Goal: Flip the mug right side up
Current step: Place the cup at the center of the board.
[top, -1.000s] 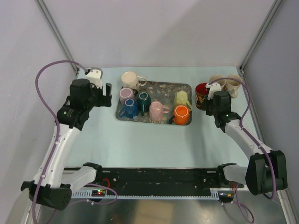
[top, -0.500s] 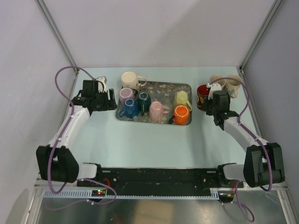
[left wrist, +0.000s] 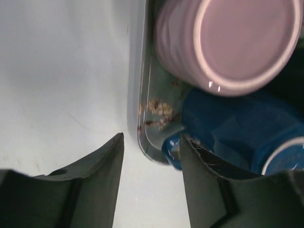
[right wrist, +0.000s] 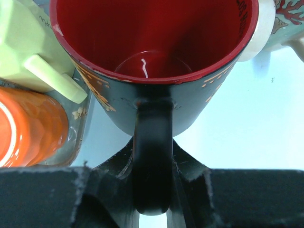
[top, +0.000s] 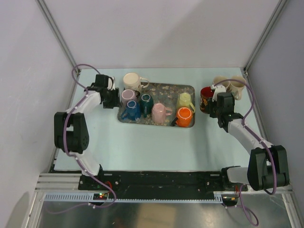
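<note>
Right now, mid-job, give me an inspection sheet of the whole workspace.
Surface: pale blue table, metal tray at back centre.
Job's things: pink mug upside down at the tray's left end; dark mug, red inside, right of the tray, mouth up.
Clutter: blue mug, teal mug, second pink mug, yellow-green mug, orange mug in the tray; cream mug at its back left corner; two beige mugs back right.
Grippers: left gripper open, fingers straddling the tray's left rim by the blue mug; right gripper shut on the dark mug's handle.
Cables: purple left cable and right cable loop off the arms.
Surroundings: plain enclosure walls; nothing else seen.
</note>
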